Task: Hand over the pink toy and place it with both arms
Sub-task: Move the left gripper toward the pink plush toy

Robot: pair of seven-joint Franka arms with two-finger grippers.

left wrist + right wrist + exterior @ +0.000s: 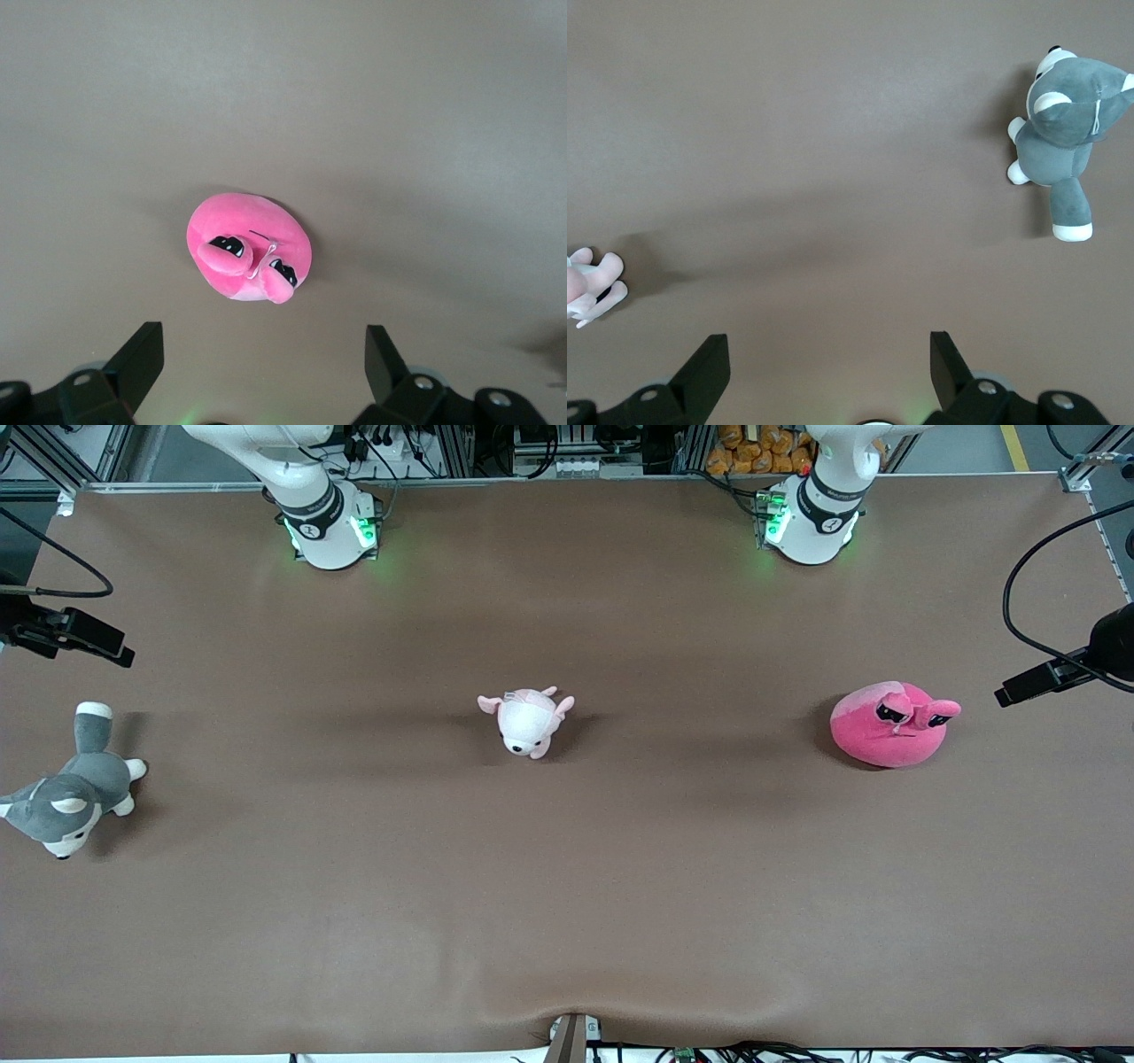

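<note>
The pink toy (893, 724) is seen lying on the brown table (567, 886) toward the left arm's end, untouched. The left gripper (261, 359) is held above it, fingers spread wide, empty. The right gripper (828, 361) is likewise wide and empty over bare table. A pale pink-and-white plush (528, 719) lies mid-table; a grey-and-white plush dog (73, 790) lies toward the right arm's end. Nothing is found obstructing the toy.

Even, diffuse overhead lighting is seen; soft shadows are cast beside the pink toy (893, 726) toward the right arm's end. Green glow is seen at both arm bases.
</note>
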